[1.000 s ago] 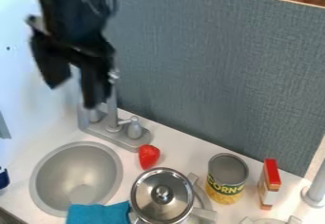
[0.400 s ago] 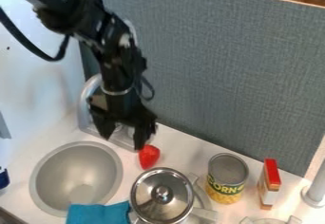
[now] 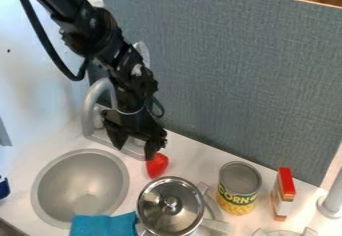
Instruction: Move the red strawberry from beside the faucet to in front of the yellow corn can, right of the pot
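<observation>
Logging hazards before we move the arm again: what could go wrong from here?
The gripper is open, one finger right by the red toy; contact is unclear. A small sideways move might push the toy into the lidded pot or toward the sink.
The arm is close in front of the faucet, so it could snag there on a swing or lift.
</observation>
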Controlling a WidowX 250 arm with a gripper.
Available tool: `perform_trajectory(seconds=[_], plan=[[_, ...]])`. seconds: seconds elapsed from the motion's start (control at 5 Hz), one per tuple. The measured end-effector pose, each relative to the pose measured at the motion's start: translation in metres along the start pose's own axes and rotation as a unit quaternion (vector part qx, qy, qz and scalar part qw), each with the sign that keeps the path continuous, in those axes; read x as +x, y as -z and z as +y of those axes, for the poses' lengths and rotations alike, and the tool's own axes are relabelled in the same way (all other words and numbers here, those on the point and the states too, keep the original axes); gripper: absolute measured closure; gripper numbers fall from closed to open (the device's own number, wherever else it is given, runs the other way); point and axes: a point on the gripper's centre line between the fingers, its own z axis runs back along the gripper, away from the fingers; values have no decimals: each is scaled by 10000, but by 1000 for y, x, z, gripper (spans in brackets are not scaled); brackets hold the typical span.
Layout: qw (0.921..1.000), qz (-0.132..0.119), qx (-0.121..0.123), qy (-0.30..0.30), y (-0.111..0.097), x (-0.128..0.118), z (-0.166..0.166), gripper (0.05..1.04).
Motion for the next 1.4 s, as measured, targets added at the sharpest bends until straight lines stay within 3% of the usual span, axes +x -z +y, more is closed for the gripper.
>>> perform_trajectory(seconds=[0.2, 0.4, 0.8, 1.0, 1.4], plan=[[9988, -417, -70, 263, 17, 10, 11, 83], [9982, -567, -51, 177, 27, 17, 21, 83], [9985, -488, -98, 229, 57, 22, 18, 83], [9981, -571, 30, 225, 57, 25, 18, 83], [9976, -606, -96, 312, 55, 26, -1, 83]])
